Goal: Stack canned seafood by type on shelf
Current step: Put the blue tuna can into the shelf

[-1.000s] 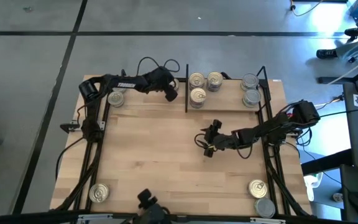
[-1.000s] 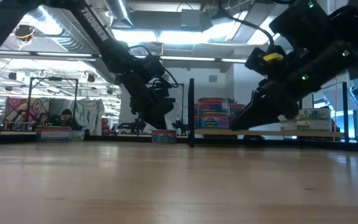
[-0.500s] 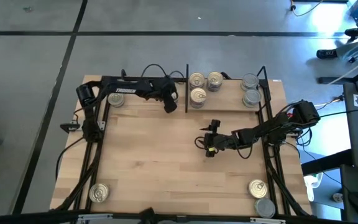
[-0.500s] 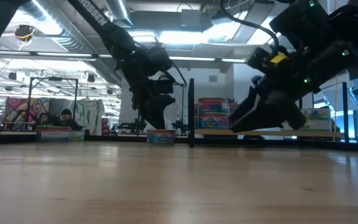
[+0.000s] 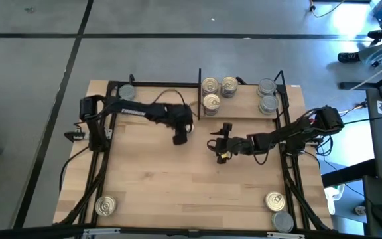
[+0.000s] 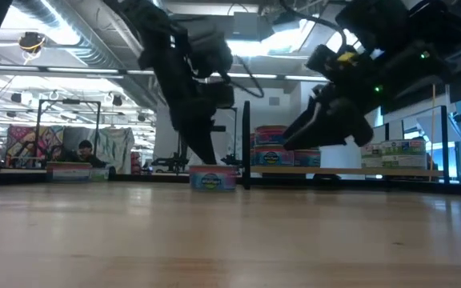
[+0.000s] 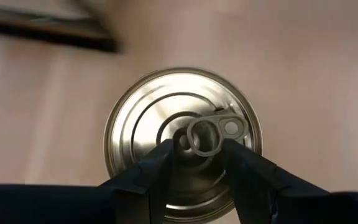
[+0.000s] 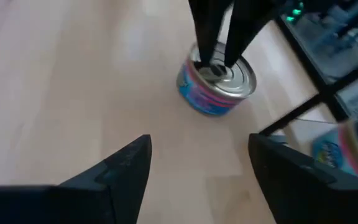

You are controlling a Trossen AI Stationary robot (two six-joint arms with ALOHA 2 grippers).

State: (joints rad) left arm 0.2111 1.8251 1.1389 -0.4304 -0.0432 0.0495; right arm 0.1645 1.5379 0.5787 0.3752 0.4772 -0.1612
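Under the left gripper (image 7: 194, 180) a tin (image 7: 182, 140) sits on the table, fingers pinching only its pull tab (image 7: 210, 134). Such a thin hold could slip, or the tin could swing. Right gripper (image 8: 194, 171) hangs spread nearby, facing the tin, shelf (image 5: 244, 114) beyond.

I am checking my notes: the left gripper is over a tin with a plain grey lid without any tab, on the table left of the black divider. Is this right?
Not quite. The left wrist view shows the left gripper over a tin with a pull-tab ring on its lid, not a plain lid. The rest holds: it is on the table, left of the black divider.
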